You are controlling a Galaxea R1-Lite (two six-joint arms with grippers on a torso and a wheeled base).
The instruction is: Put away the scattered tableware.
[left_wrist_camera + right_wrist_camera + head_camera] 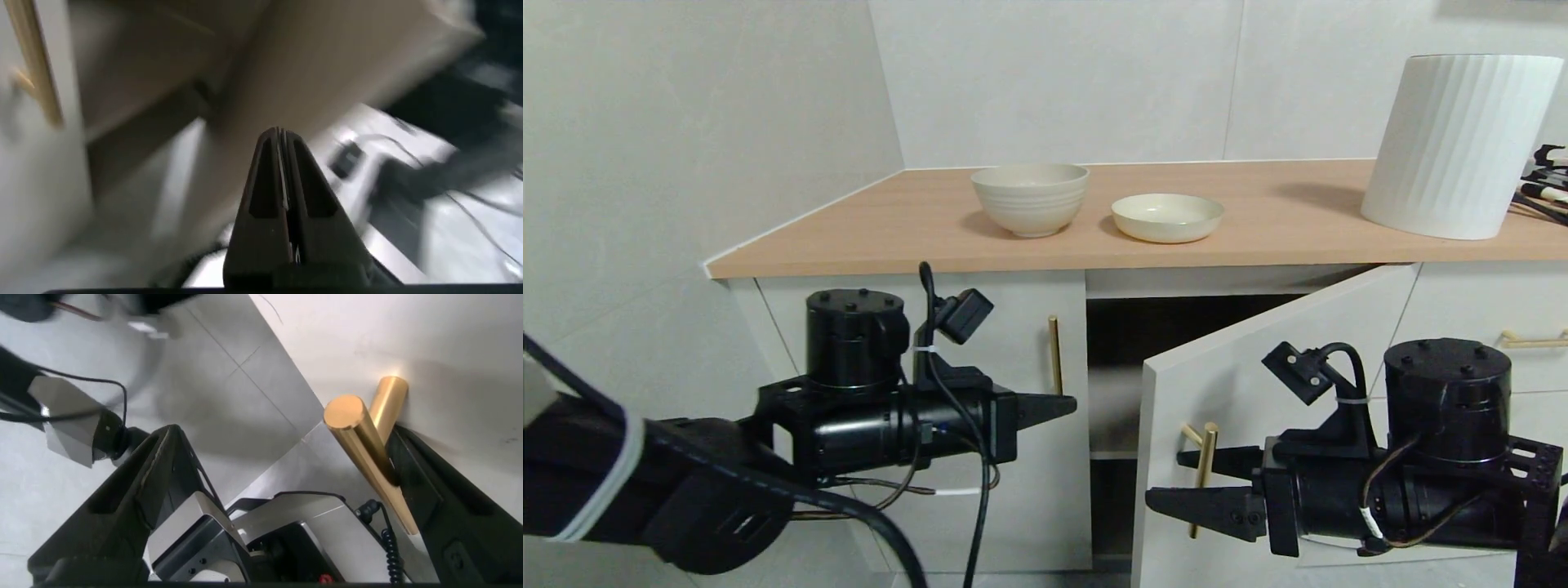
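Ceramic bowl [1030, 198], dish [1167, 217]: stiff, slick, breakable; I'd pinch rims; left pincer [1068, 402] pressed together, right pincer [1165, 478] spread around door handle [1207, 465].

We see a light-brown wooden countertop lying level. Toward its left part stands a deep cream ribbed ceramic bowl [1030, 198], upright. Just beside it on the right, not touching, sits a shallow cream dish [1167, 217]. Well apart to the right stands a tall white ribbed cylindrical container [1462, 147], and black utensils [1547, 184] lie at the far right edge.
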